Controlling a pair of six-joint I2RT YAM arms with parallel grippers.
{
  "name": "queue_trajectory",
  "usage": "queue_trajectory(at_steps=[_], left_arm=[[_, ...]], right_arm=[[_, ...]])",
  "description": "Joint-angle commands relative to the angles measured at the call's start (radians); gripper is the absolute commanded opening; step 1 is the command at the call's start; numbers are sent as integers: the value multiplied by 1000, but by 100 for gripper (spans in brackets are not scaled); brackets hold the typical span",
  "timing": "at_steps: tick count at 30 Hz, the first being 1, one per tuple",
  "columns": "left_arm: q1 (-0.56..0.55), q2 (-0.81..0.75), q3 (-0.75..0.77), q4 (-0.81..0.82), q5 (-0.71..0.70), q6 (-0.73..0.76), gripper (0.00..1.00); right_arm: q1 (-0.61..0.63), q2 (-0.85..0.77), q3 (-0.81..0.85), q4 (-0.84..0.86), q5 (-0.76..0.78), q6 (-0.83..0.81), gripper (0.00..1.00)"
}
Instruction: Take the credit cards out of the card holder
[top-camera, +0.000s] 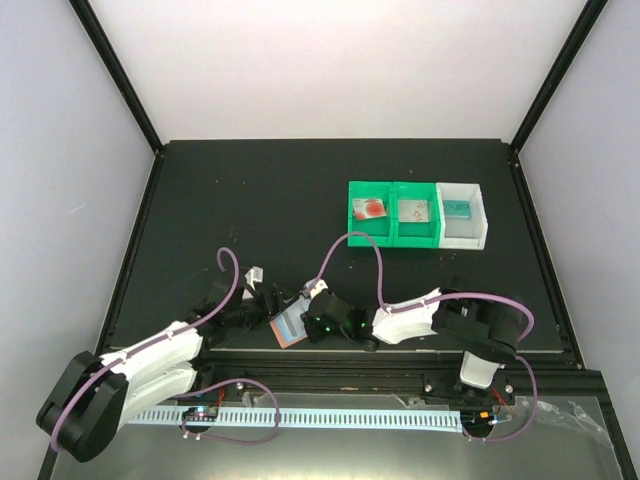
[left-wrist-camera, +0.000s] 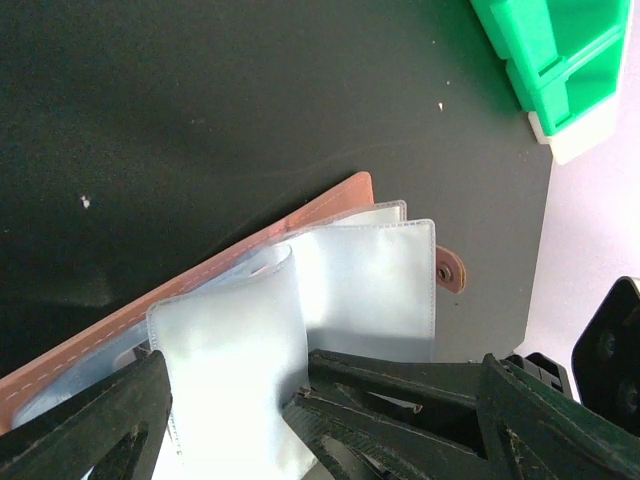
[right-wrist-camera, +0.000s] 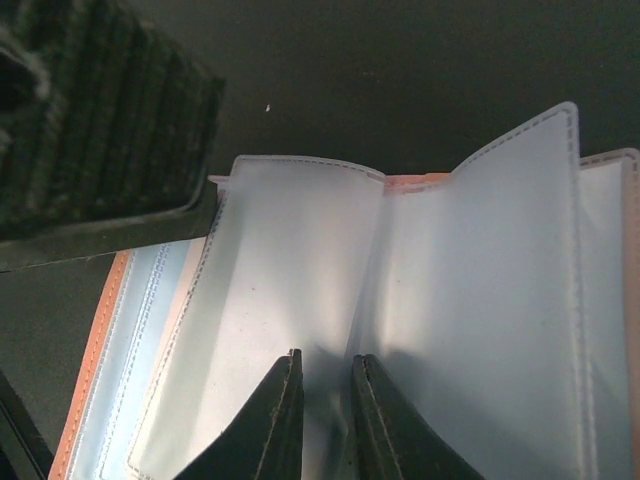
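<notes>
Pinching a clear sleeve (right-wrist-camera: 300, 290) of the open card holder (right-wrist-camera: 100, 330), the right tool (right-wrist-camera: 327, 358) was nearly clenched; the left tool (left-wrist-camera: 230, 385) stood released around another sleeve (left-wrist-camera: 235, 330).

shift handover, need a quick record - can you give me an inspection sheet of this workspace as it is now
surface: black table, a few pale specks
job's things: card holder open at the near edge, clear sleeves fanned up, no card seen inside; credit card with reddish marks in the left green bin, second card in the middle one
clutter: green bins; white bin holding a teal item
grippers: left gripper open, straddling the sleeves; right gripper apparently pinching one sleeve
cables: purple cables looping over both arms
surroundings: white walls, black frame posts
</notes>
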Motion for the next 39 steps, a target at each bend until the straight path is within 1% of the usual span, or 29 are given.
queue_trajectory(at_steps=[1, 6, 10, 14, 18, 20, 24, 28, 30, 34, 36, 38, 39], left_arm=[[4, 40, 19, 55, 18, -1, 85], [4, 102, 33, 99, 32, 1, 85], [2, 145, 42, 125, 46, 2, 85], [-4, 160, 54, 154, 60, -13, 82], [-37, 174, 95, 166, 66, -33, 82], [-60, 194, 104, 199, 69, -50, 82], [-103, 253, 110, 264, 65, -82, 82], [-132, 302, 135, 287, 69, -83, 80], [-132, 288, 140, 268, 66, -75, 79], [-117, 182, 164, 116, 0, -21, 80], [-90, 127, 156, 48, -5, -2, 81], [-60, 71, 127, 13, -9, -2, 81], [-50, 41, 112, -1, -17, -3, 81]], right_arm=[[4, 12, -19, 26, 2, 24, 17], [4, 4, -25, 41, -7, 35, 18], [4, -27, -31, 41, -23, 40, 23], [4, -72, -49, 45, -28, 39, 27], [3, -115, -69, 36, -44, 33, 31], [3, -147, -91, 33, -34, 29, 33], [4, -222, -113, 1, -34, -3, 34], [3, -282, -146, 1, -49, -34, 35], [3, -274, -131, -24, -50, -39, 35], [4, -231, -105, -1, -85, -30, 34], [4, -200, -84, 2, -90, -19, 34], [4, -169, -61, -2, -92, -14, 36], [4, -149, -48, -7, -94, -15, 38]])
